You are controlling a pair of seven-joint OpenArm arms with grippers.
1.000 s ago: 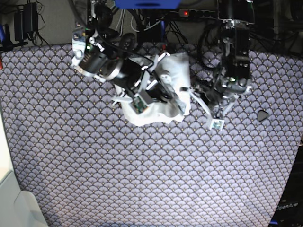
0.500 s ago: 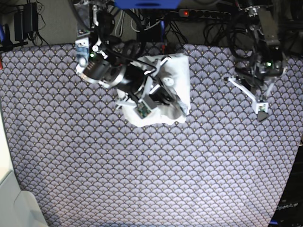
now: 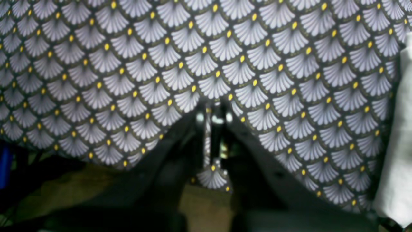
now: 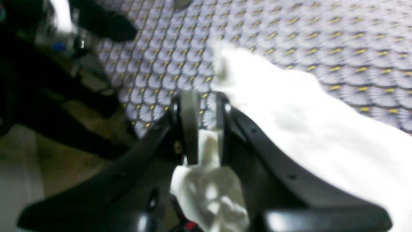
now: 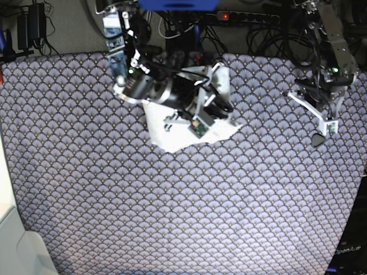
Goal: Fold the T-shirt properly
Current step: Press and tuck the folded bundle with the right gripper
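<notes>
The white T-shirt [image 5: 172, 136] lies as a folded, wrinkled bundle at the back middle of the scallop-patterned cloth [image 5: 172, 217]. My right gripper [image 5: 222, 107] hovers over its right part. In the right wrist view the T-shirt [image 4: 289, 129] spreads to the right, and the right gripper [image 4: 206, 120] has its narrow jaws slightly open, with no fold of the white cloth between them. My left gripper [image 5: 331, 127] is far to the right, apart from the shirt. The left wrist view shows the left gripper [image 3: 215, 118] shut and empty above the patterned cloth.
A small dark flat object [image 5: 317, 140] lies on the cloth just below the left gripper. Cables and a power strip [image 5: 246, 16] run along the back edge. A white box corner [image 5: 17, 246] sits at the front left. A blurred white shape [image 3: 397, 145] borders the left wrist view.
The left arm swung away from the shirt to the far right. The right arm shifted back and to the right, and the shirt's right corner now sticks out further.
</notes>
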